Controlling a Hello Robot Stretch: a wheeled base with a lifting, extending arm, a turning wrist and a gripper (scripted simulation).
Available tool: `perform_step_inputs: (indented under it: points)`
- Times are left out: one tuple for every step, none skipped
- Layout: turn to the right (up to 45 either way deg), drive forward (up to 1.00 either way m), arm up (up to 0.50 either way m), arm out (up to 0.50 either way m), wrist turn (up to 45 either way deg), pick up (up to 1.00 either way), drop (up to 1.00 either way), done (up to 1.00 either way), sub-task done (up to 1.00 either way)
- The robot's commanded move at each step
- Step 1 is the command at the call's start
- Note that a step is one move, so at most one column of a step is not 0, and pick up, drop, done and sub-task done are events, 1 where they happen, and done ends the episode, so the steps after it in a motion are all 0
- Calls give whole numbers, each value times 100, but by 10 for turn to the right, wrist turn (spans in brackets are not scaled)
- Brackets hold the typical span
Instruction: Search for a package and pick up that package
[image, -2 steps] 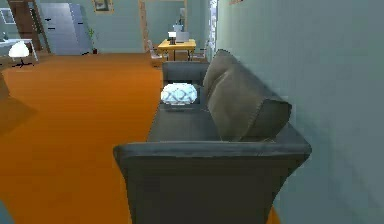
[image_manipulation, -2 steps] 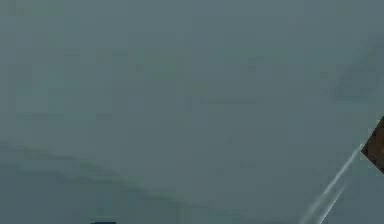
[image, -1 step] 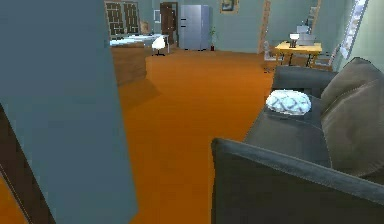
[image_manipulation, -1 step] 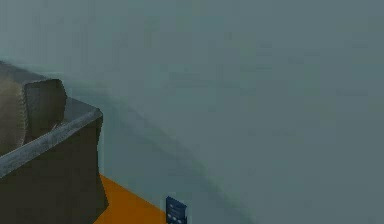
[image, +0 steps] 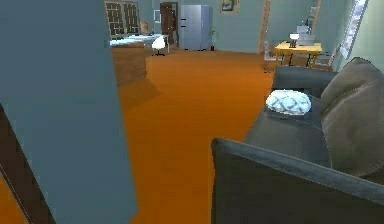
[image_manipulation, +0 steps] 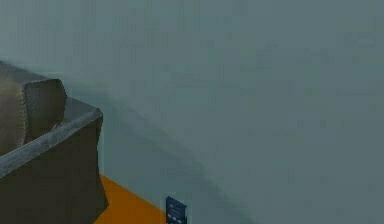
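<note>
Package: location undetermined; we cannot tell which way it lies from the gripper, nor the gripper's state. We judge the likeliest ground to be the yellow table (image: 298, 47), far ahead across the orange floor (image: 190, 110) past the sofa (image: 300, 135).

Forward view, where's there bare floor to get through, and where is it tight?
The widest free patch is the orange floor between the wooden counter and the grey sofa, running back toward the fridge. The sofa seat is bare nearer than the white cushion. It is crowded around the yellow table at the far right.
</note>
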Motion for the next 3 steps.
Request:
perform_step_inputs:
  points:
    - [0,0,0,42,0,0,0,0,0]
    - [0,0,0,0,450,0,0,0,0]
    - [0,0,0,0,450,0,0,0,0]
